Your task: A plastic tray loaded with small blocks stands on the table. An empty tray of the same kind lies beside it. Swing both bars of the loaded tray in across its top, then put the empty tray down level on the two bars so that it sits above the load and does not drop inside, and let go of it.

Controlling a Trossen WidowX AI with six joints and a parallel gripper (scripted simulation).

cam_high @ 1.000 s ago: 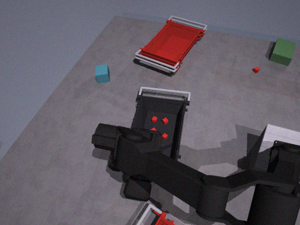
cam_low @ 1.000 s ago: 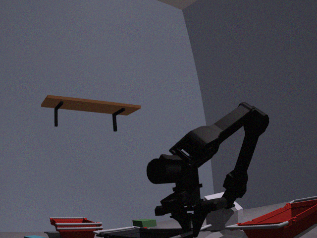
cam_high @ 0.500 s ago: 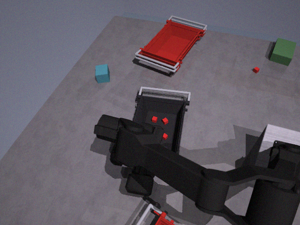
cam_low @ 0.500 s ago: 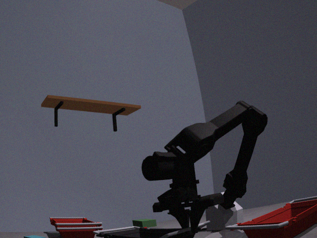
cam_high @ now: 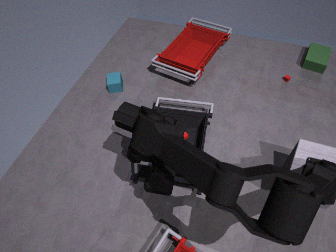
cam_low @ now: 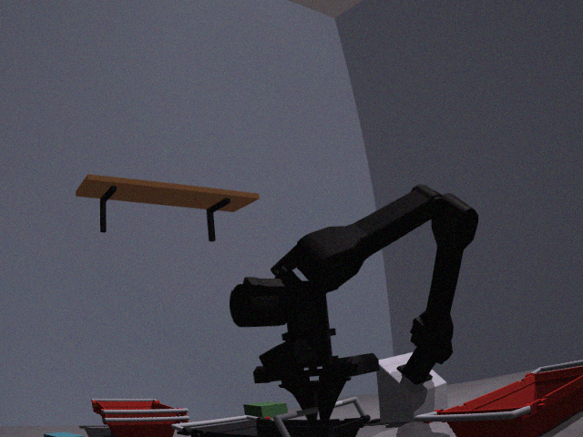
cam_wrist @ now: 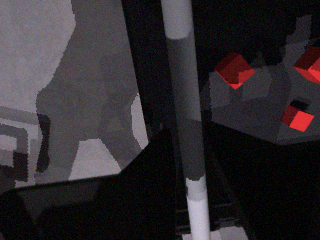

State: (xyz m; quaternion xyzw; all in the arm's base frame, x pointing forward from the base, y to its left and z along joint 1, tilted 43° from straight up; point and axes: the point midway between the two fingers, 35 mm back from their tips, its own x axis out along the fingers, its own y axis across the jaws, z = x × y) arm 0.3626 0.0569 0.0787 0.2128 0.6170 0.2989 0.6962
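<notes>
The loaded tray point(cam_high: 202, 127) point(cam_low: 226, 425) is dark and stands mid-table, mostly hidden under my arm. One red block point(cam_high: 186, 135) shows in the overhead view, and the wrist view shows three blocks point(cam_wrist: 234, 69) point(cam_wrist: 298, 119) point(cam_wrist: 310, 62). Its far bar point(cam_high: 184, 101) lies out over the far end. Its near bar point(cam_wrist: 184, 90) point(cam_low: 352, 402) is raised off the end, running between my fingers. My gripper point(cam_low: 320, 413) point(cam_wrist: 187, 133) points down at the tray's near end, fingers set narrow and not clamped. The empty red tray point(cam_high: 189, 51) point(cam_low: 136, 416) lies at the back of the table.
A teal cube point(cam_high: 114, 82) sits left of the trays. A green cube point(cam_high: 316, 57) point(cam_low: 266, 408) and a loose red block point(cam_high: 286, 78) are at the back right. Another red tray point(cam_high: 180, 242) point(cam_low: 517, 400) is at the front edge. A white pedestal point(cam_high: 312, 153) holds the arm's base.
</notes>
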